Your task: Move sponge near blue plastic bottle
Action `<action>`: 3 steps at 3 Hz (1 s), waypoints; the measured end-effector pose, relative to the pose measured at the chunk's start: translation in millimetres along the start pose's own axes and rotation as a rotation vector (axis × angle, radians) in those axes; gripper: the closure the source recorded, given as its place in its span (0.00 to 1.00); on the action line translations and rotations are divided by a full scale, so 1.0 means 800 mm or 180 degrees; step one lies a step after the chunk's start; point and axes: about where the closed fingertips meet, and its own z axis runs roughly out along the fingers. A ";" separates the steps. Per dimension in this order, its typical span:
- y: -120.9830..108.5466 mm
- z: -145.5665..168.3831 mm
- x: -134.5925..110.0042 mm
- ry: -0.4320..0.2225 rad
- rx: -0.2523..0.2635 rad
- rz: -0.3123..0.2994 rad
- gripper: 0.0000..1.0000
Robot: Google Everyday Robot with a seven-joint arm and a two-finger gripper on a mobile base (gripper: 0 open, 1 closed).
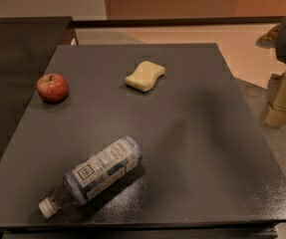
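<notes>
The pale yellow sponge [145,76] lies flat on the dark grey table [197,133], toward the far middle. The blue plastic bottle [93,176] lies on its side near the front left, white cap pointing to the front left corner, label facing up. The sponge and bottle are well apart. My gripper [278,106] hangs at the right edge of the view, beyond the table's right side and above the floor, far from the sponge and holding nothing that I can see.
A red apple [52,87] sits on the table at the far left. A second dark table [13,59] adjoins on the left. Tan floor and a wall lie behind, and grey floor lies to the right.
</notes>
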 end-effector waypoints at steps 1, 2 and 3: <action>0.000 0.000 0.000 -0.0001 0.0001 0.0000 0.00; -0.018 0.011 -0.027 -0.0160 0.0013 -0.0028 0.00; -0.049 0.031 -0.057 -0.0395 -0.0050 0.0063 0.00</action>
